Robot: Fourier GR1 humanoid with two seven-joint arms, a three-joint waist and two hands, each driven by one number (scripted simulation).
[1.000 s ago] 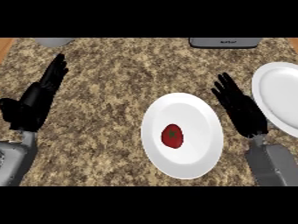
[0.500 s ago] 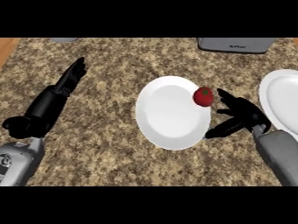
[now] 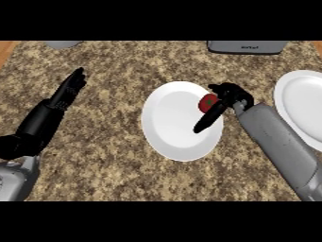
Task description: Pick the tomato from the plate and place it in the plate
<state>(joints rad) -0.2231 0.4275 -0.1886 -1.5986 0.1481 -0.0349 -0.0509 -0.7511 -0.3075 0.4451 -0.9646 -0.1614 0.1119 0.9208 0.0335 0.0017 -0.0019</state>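
Head view shows me the speckled tabletop (image 3: 122,156), then two white plates: the near plate (image 3: 173,127) and the far-right plate (image 3: 309,113). My right robot hand (image 3: 223,97) curls round the tomato (image 3: 208,103) above the near plate's right edge. I judge it light, smooth and soft, best held across its middle. Left robot hand (image 3: 69,90) rests open.

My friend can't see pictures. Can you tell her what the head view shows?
The right hand curls round a red tomato over the near plate. A second plate lies to the right; the left hand rests open at left.
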